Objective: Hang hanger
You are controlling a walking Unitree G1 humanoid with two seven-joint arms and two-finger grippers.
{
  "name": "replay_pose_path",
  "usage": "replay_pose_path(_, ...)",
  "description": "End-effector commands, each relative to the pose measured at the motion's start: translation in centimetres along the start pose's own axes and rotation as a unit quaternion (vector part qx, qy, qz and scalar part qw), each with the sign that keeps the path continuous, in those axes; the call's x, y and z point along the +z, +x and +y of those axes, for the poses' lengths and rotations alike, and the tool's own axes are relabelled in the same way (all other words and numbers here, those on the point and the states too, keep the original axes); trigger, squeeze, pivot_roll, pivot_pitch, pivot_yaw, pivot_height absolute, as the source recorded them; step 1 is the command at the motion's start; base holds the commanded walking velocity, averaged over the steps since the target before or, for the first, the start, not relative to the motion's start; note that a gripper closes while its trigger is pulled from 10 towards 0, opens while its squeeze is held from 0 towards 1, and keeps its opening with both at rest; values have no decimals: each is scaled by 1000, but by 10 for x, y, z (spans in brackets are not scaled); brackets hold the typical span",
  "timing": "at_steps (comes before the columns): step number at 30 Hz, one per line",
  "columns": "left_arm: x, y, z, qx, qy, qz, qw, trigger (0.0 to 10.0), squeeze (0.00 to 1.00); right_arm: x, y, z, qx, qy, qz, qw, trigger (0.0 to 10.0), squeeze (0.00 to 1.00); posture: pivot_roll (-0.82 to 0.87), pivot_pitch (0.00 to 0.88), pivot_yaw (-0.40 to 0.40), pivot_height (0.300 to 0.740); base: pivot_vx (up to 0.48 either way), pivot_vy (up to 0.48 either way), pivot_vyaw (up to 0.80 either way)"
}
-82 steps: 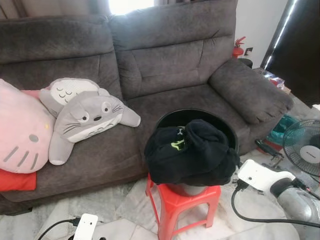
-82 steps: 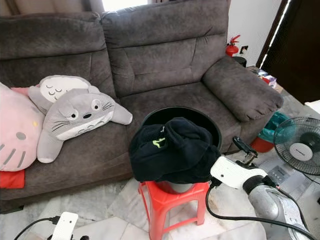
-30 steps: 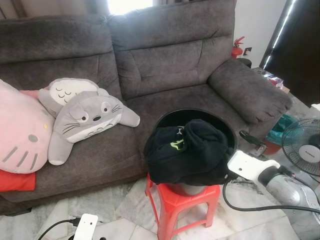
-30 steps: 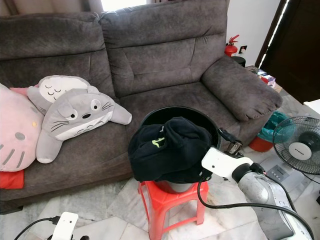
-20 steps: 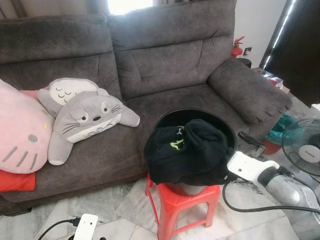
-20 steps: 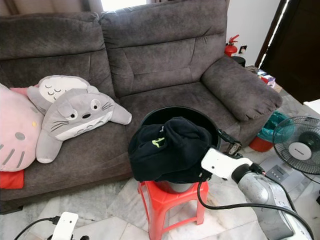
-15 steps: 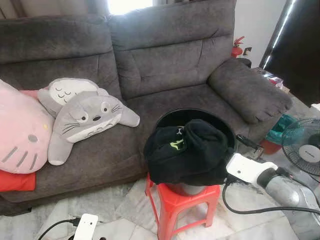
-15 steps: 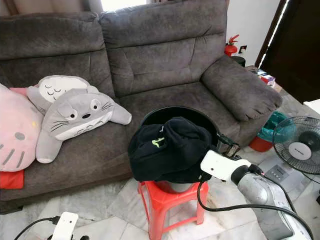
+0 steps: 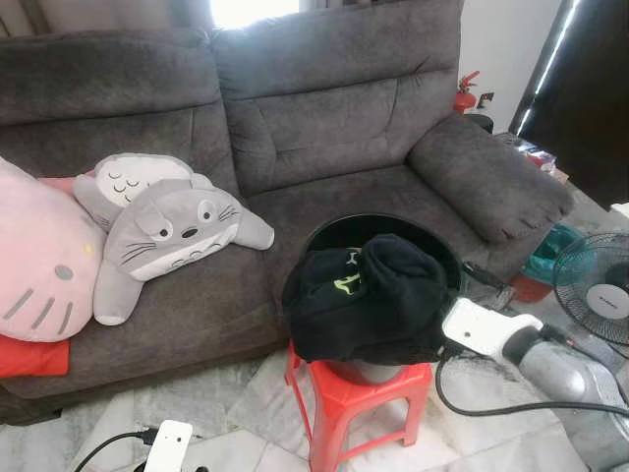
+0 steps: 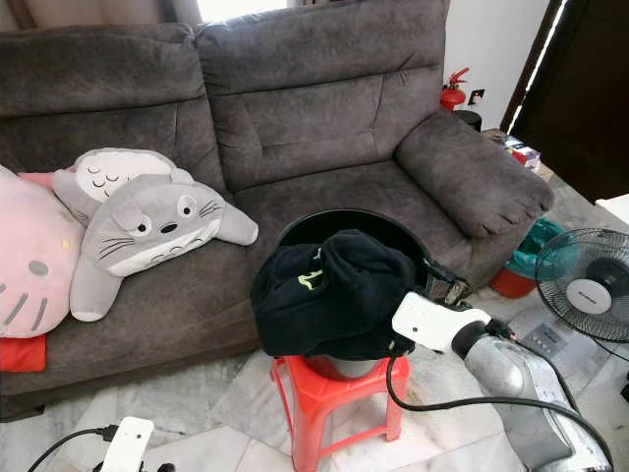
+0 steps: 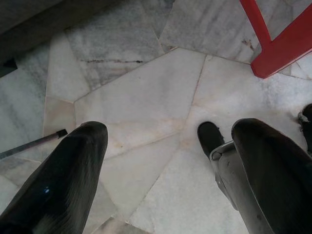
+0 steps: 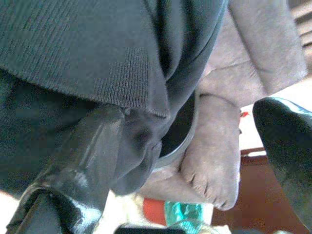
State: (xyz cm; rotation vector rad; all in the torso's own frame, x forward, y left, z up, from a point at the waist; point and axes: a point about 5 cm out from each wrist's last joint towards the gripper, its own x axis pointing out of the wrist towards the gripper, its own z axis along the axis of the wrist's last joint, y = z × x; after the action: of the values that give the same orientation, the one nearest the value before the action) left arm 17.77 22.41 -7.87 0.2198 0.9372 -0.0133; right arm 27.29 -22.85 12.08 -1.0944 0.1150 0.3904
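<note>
Head cam: grey sofa (image 9: 324,108) with a grey plush (image 9: 167,231) and a pink plush (image 9: 39,265) on the left seat. In front of it a red stool (image 9: 359,398) carries a black bucket (image 9: 339,228), and a black garment (image 9: 369,295) is piled over the bucket's rim. Right gripper (image 10: 444,285) is at the bucket's right edge, just beside the garment, white wrist housing trailing a black cable (image 10: 462,398). Fan (image 9: 595,295) on the floor at far right, red fire extinguisher (image 9: 465,95) behind the sofa arm. No hanger can be made out; if it's in the bucket, the garment hides it. Left wrist cam: left gripper (image 11: 165,170) hangs over pale marble floor (image 11: 141,97), fingers (image 11: 63,180) spread wide with nothing between them, stool leg nearby. Right wrist cam: right gripper's fingers (image 12: 83,161) are parted wide, one pressed against the dark knit cloth at the bucket rim, the other clear of it; nothing clamped.
</note>
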Motion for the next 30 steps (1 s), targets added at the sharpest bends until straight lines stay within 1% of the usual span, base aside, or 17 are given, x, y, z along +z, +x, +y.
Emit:
replay_pose_path(1,-3,0,-1,1,-1,9,1000,10000,0,2,2,0,3,-7,-6,1000,10000,0,-174,0,18,740,0,0,0)
replay_pose_path(9,-3,0,-1,2,-3,8,1000,10000,0,7,6,2,16,-6,-27,999,10000,0,-174,0,18,740,0,0,0)
replay_pose_path(13,-3,0,-1,2,-2,9,1000,10000,0,10,4,10,49,-13,-51,997,10000,0,-174,0,18,740,0,0,0)
replay_pose_path(16,-3,0,-1,2,-2,9,1000,10000,0,9,2,13,70,-12,-53,996,10000,0,-174,0,18,740,0,0,0)
replay_pose_path(24,-3,0,-1,3,-2,8,1000,10000,0,6,3,11,63,-24,-48,997,10000,0,-174,0,18,740,0,0,0)
replay_pose_path(30,-3,0,0,6,-1,7,1000,10000,0,12,5,5,46,-33,-73,996,10000,0,-169,0,16,740,0,0,0)
